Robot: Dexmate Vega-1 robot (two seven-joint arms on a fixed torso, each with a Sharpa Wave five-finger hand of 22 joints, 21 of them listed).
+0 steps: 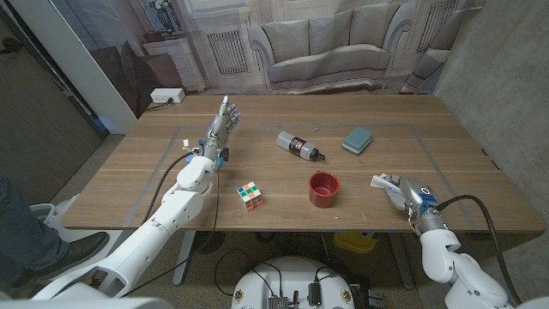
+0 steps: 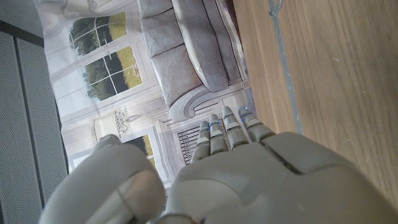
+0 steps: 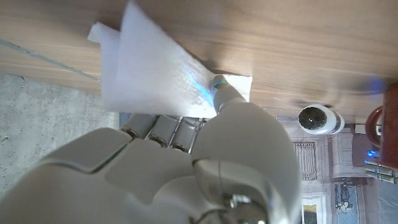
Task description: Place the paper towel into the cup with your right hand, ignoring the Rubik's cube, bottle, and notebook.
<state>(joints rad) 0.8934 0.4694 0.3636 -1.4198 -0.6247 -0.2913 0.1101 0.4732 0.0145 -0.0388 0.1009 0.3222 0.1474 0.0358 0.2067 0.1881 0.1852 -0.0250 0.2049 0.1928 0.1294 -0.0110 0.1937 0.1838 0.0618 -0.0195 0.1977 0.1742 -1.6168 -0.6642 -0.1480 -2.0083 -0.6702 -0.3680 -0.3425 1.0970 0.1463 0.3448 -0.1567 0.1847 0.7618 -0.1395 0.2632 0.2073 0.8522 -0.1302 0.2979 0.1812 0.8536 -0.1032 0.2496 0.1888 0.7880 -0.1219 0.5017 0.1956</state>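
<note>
Wooden counter (image 1: pixel 283 184) carries the red cup (image 1: pixel 323 189) at center; lower right, the right hand (image 1: pixel 403 193) pinches the paper towel (image 3: pixel 155 78). Loose sheet could snag the rim and slip out.

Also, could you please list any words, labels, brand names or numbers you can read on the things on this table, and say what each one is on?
No text can be read in these pictures.
bottle: it has a dark band that may be a label, too small and blurred to read.
notebook: plain teal cover, no lettering that I can make out.
cup: plain red, no mark visible.
Rubik's cube: coloured squares only.
paper towel: blank white.
</note>
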